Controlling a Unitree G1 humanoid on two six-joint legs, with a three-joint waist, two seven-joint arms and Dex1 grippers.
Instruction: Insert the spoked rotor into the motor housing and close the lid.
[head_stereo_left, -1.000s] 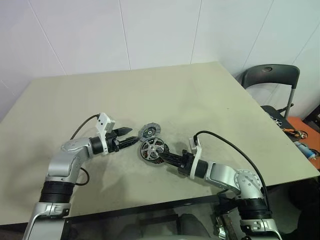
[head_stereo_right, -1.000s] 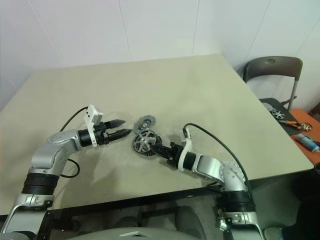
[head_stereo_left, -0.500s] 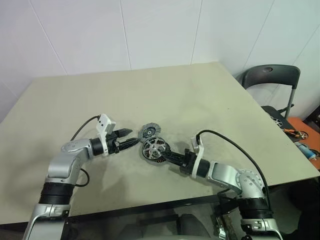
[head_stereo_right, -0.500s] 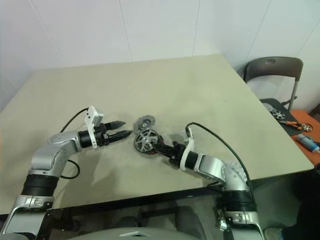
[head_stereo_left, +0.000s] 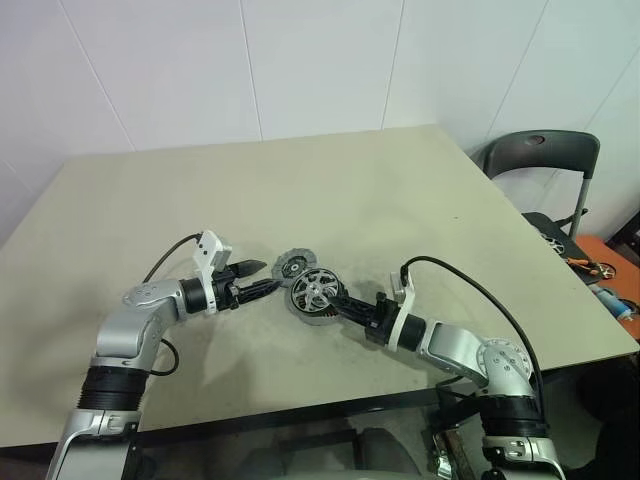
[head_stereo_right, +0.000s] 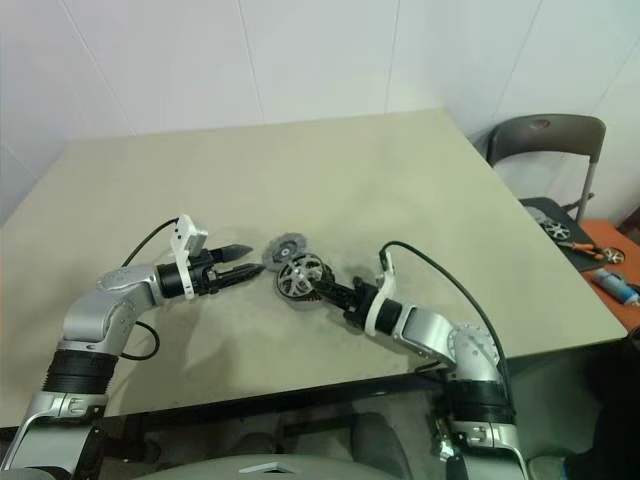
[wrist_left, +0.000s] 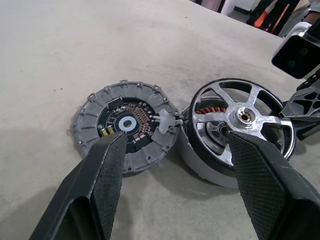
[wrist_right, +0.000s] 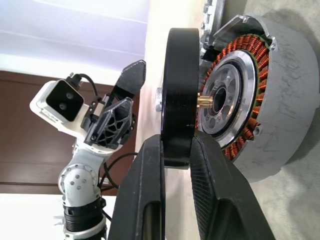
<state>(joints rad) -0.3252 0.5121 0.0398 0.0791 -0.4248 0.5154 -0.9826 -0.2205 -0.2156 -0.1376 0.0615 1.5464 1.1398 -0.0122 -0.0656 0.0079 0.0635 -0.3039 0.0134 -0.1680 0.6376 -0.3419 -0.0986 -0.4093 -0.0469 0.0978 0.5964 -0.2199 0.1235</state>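
The spoked rotor (head_stereo_left: 315, 289) is a silver wheel held on edge by its dark rim, with my right gripper (wrist_right: 177, 145) shut on it. It hangs just above the motor housing (wrist_right: 260, 100), a short grey cylinder with copper windings. A narrow gap shows between them, and the rotor's brass shaft meets the housing's centre hole. The lid (wrist_left: 125, 125), a ribbed grey disc with a dark centre, lies flat on the table touching the housing's far left side. My left gripper (head_stereo_left: 255, 290) is open and empty, pointing at the lid and rotor from the left.
The beige table (head_stereo_left: 300, 190) has its near edge just behind both arms. A dark chair (head_stereo_left: 540, 155) stands off the far right corner. An orange surface with tools (head_stereo_left: 592, 266) lies beyond the right edge.
My right gripper has carried the rotor slightly to the right and away from me, over the housing. The left gripper has stayed where it was, still open.
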